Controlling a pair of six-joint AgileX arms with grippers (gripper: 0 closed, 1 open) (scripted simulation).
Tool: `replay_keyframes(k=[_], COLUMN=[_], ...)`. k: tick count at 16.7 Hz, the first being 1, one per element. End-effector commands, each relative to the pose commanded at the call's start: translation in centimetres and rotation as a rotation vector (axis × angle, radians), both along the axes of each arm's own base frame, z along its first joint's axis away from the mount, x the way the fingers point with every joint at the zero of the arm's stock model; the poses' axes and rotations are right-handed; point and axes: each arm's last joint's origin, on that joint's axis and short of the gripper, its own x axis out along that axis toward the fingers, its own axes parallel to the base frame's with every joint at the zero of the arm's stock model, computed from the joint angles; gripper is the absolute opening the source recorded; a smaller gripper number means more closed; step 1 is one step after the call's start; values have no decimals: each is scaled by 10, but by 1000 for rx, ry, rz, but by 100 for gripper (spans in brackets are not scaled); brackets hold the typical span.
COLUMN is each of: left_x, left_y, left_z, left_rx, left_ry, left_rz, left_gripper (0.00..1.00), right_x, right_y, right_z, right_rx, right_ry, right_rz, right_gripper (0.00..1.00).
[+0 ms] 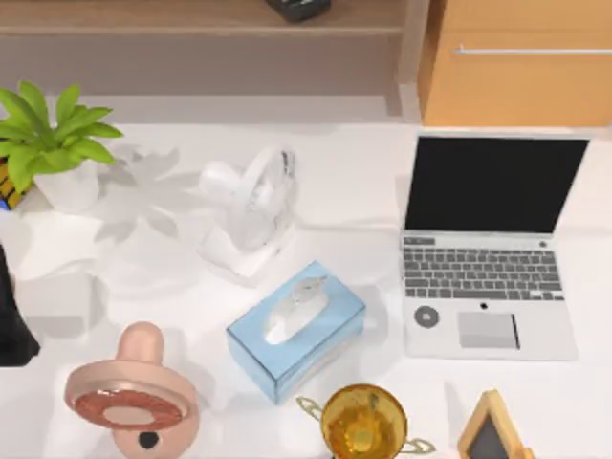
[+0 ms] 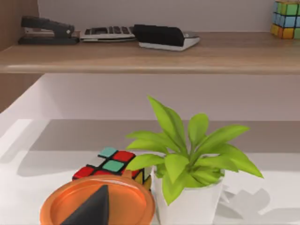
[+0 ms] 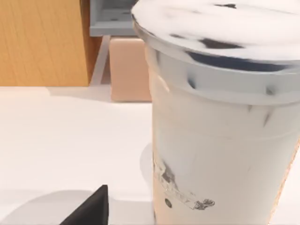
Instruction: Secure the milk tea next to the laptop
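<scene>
Close up in the right wrist view, the tall translucent plastic cup of milk tea with a pale domed lid (image 3: 220,136) stands upright on the white desk (image 3: 61,140), just ahead of the right tool, of which one dark fingertip (image 3: 91,208) shows; whether that tool is open or closed I cannot tell. The left tool likewise shows a single dark fingertip (image 2: 91,208) over a round orange dish (image 2: 96,206), near a multicoloured puzzle cube (image 2: 112,164) and a leafy green plant in a white pot (image 2: 187,187); its state I cannot tell either. Farther off, from above, the silver-grey laptop with black screen (image 1: 488,249) sits open at the desk's right. The risk, as I judge it, is tipping: a fast or off-centre approach could nudge the tall cup over.
</scene>
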Motion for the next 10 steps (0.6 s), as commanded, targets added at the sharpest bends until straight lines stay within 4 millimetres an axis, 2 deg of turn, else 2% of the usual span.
replay_keyframes(k=[7,10], left_x=[0,0], left_y=[0,0], left_z=[0,0], left_rx=[0,0], left_ry=[0,0], left_rz=[0,0], left_gripper=[100,100], right_x=[0,18], right_y=[-1,-5], right_z=[-3,-4], right_rx=[4,1], right_ry=[3,-1], right_rz=[1,0], right_gripper=[100,100])
